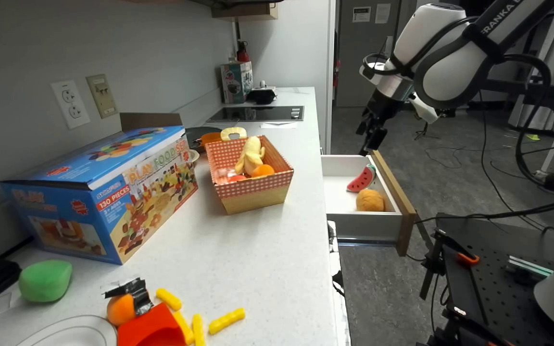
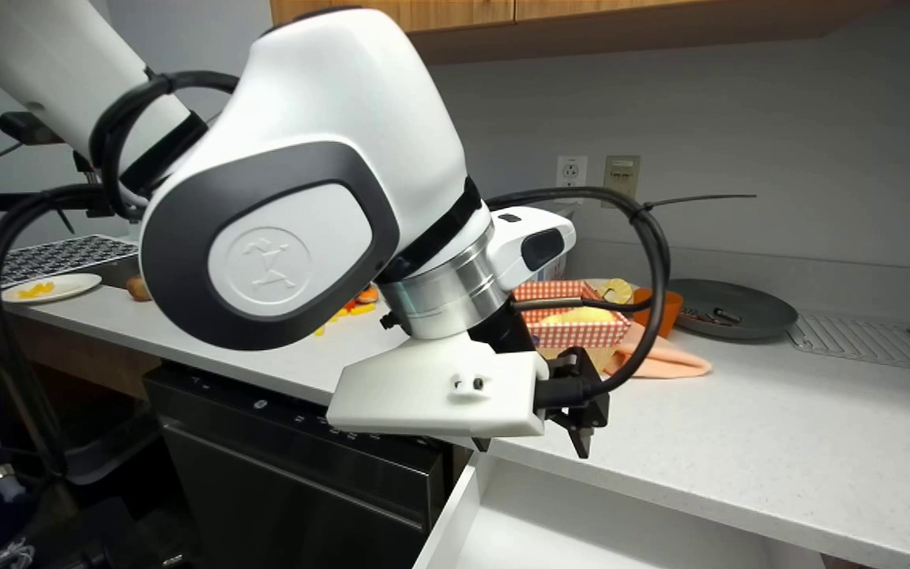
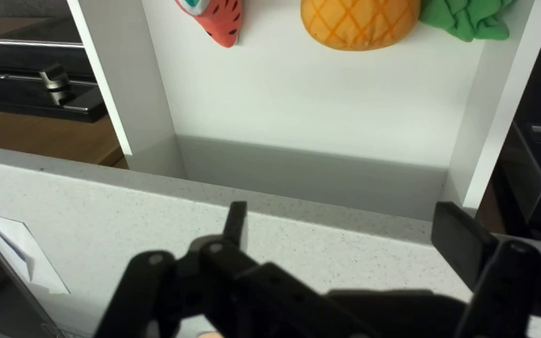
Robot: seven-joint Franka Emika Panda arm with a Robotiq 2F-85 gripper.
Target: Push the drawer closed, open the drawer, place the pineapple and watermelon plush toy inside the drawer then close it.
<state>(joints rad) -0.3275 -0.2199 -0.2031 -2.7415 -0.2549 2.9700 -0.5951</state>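
Wrist view: the white-walled drawer [image 3: 322, 103] stands pulled out from under the speckled table [image 3: 251, 230], with the watermelon slice plush [image 3: 221, 21] and the pineapple plush [image 3: 359, 21] lying apart inside. Nearer the camera, the tool [image 3: 341, 209] has its fingers [image 3: 460, 239] spread wide. In both exterior views the white arm [image 1: 411, 33] slants down and bends at the wrist, fingers aimed downward near the drawer and the table's edge. Only the wrist view shows the pineapple's green leaves [image 3: 467, 16]; the drawer's wooden front panel [image 1: 392, 197] shows in an exterior view. Under the table, a black dishwasher [image 2: 289, 466] appears in an exterior view. Beside the gingham-lined basket [image 1: 258, 188], a blue box [image 1: 118, 192] reads "PLAY FOOD" and "130 PIECES"; lettering on the arm reads "FRANKA".
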